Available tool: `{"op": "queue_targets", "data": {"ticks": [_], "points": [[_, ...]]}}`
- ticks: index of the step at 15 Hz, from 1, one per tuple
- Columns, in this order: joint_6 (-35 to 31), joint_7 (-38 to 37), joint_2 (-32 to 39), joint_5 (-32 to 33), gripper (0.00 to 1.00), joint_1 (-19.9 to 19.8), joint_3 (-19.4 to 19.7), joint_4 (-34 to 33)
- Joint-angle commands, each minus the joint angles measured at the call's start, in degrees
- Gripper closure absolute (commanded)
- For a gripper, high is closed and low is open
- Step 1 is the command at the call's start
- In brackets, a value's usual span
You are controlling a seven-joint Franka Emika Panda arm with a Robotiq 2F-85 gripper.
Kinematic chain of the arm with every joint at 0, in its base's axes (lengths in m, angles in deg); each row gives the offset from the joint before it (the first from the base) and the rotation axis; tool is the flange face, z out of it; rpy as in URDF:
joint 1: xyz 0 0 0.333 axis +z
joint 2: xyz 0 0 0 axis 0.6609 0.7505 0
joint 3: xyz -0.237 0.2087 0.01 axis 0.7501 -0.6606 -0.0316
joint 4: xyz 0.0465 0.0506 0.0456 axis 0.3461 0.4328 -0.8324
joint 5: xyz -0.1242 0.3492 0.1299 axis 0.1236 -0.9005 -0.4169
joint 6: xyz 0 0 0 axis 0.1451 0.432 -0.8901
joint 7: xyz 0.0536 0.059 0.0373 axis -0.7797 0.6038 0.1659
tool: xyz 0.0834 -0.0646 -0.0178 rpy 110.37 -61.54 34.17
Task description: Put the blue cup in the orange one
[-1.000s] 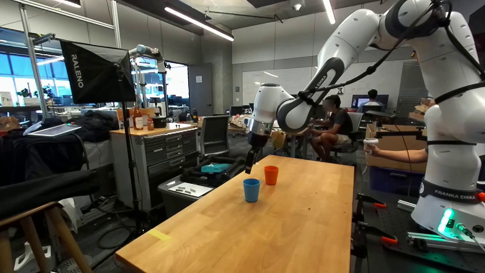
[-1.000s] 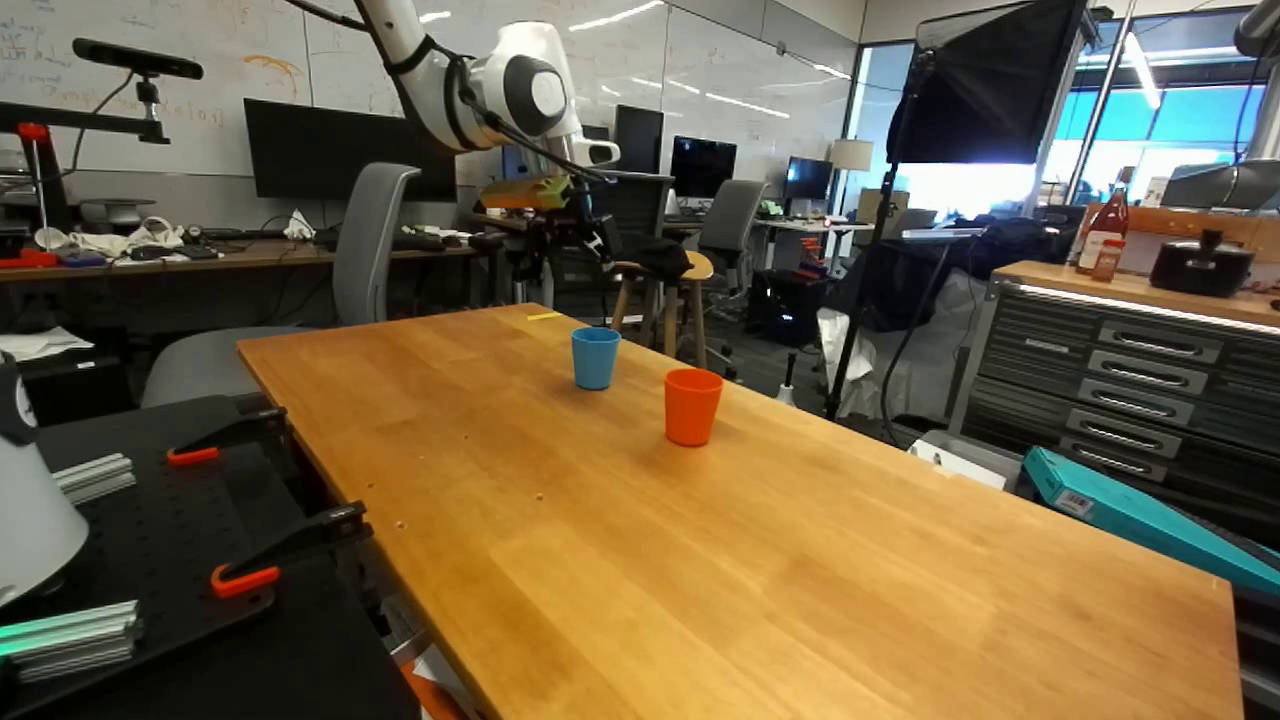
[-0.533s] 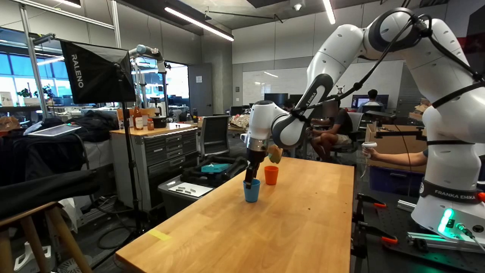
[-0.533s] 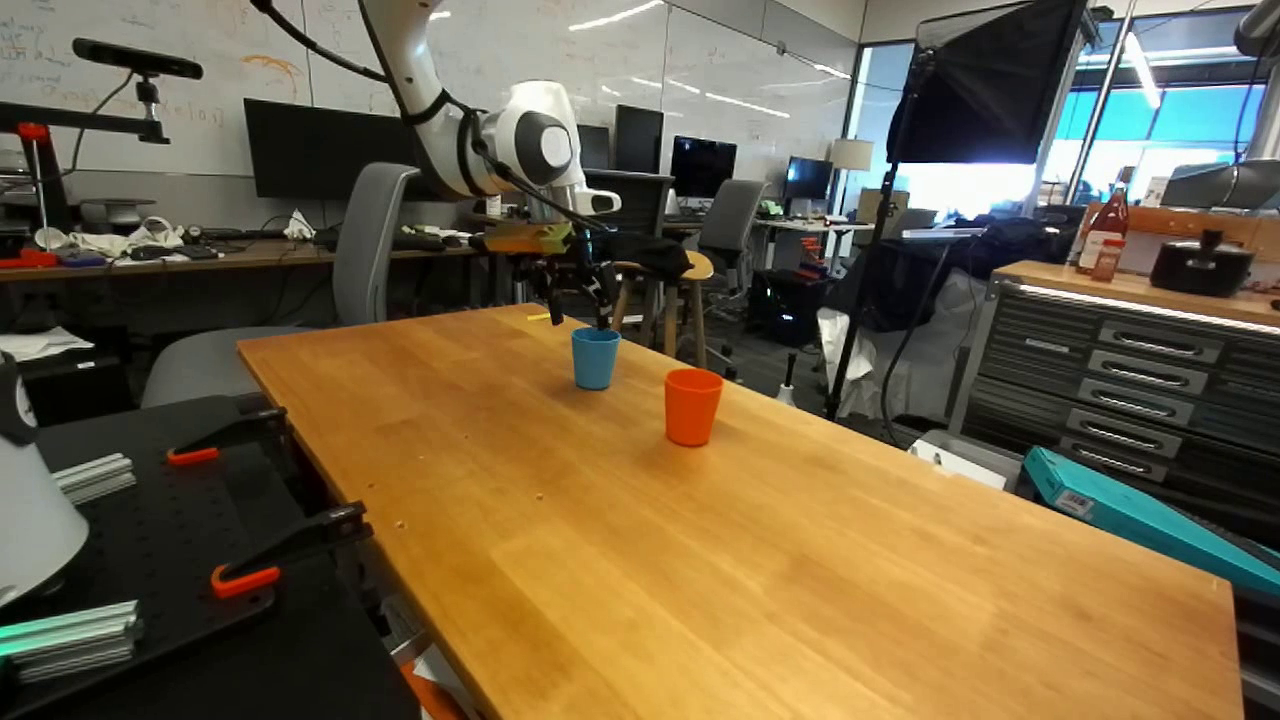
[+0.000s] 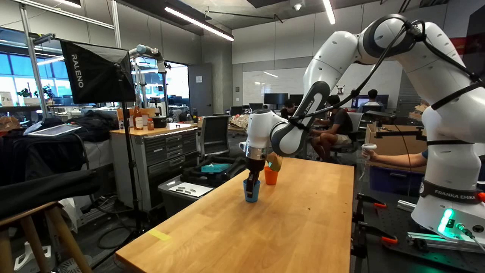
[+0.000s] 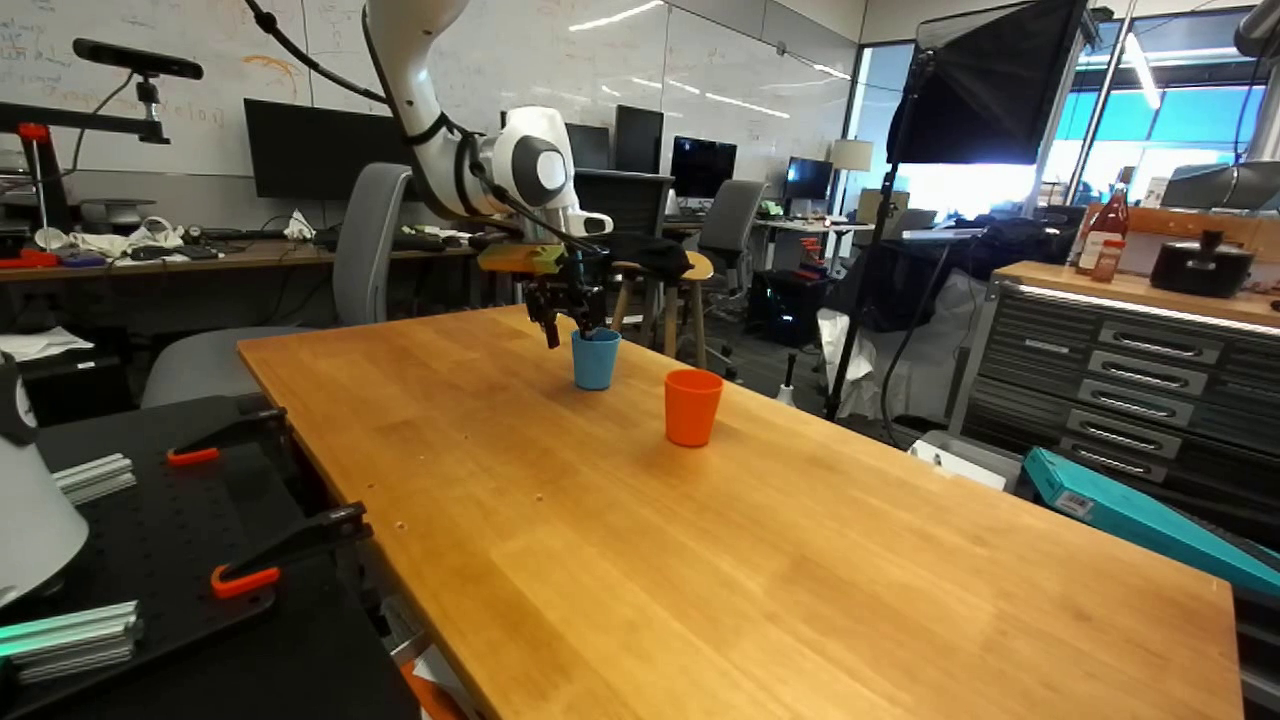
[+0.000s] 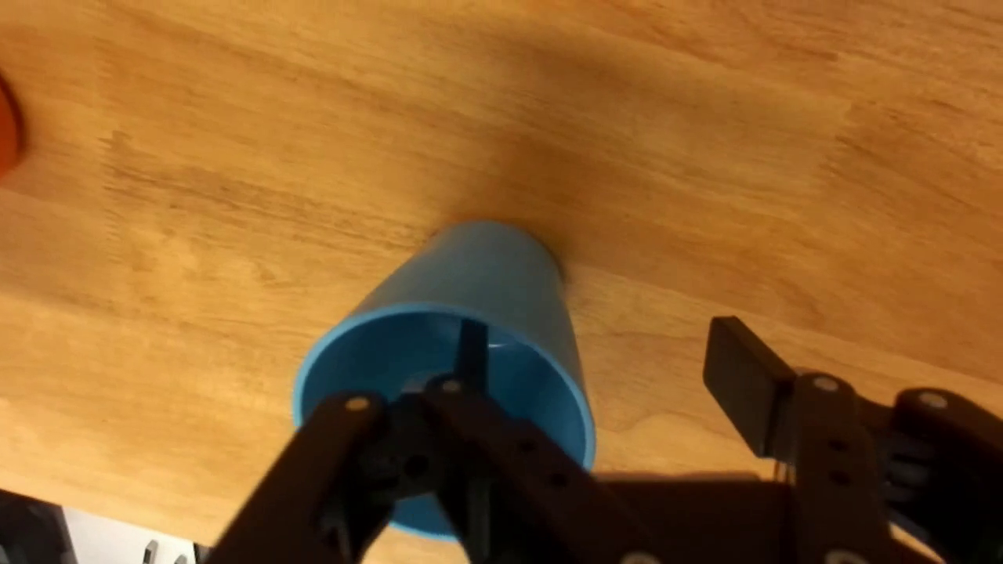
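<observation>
The blue cup [image 5: 256,192] stands upright on the wooden table in both exterior views [image 6: 595,364] and fills the lower middle of the wrist view [image 7: 497,270]. My gripper [image 7: 602,359] points down at it with fingers spread. One finger reaches inside the cup's mouth; the other is outside, apart from the wall, so the cup's near wall lies between them. The gripper also shows in both exterior views [image 5: 250,189] [image 6: 570,335]. The orange cup [image 6: 692,408] stands upright a short way from the blue cup [image 5: 271,179]; only its edge shows in the wrist view [image 7: 6,129].
The wooden table [image 5: 303,220] has a strip of yellow tape [image 5: 160,234] near one corner. A grey bin with a white lid [image 5: 189,189] stands beside the table's edge. Black clamps with orange tips [image 6: 245,580] hold at the robot's side. A softbox lamp [image 5: 98,74] stands beyond the table.
My gripper has come down from above the blue cup, and one finger is now inside its mouth. Both cups stand where they were.
</observation>
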Motion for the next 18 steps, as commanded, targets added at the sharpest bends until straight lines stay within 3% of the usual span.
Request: {"op": "queue_targets", "data": {"ticks": [1, 5, 7, 9, 10, 18], "points": [[-0.76, -0.35, 1.97, -0.55, 0.58, 1.72, 1.64, -2.25], [-0.49, -0.07, 1.67, -0.8, 0.89, 1.3, 1.83, -2.55], [-0.39, -0.04, 1.46, -0.9, 0.96, 1.14, 2.12, -3.0], [0.16, -0.03, 1.1, -1.38, 1.0, 0.92, 2.2, -3.81], [0.78, -0.01, 0.56, -1.58, 0.95, 0.91, 2.24, -4.23], [7.71, -1.74, -7.48, -2.03, 0.94, -0.44, 4.84, -8.42]]}}
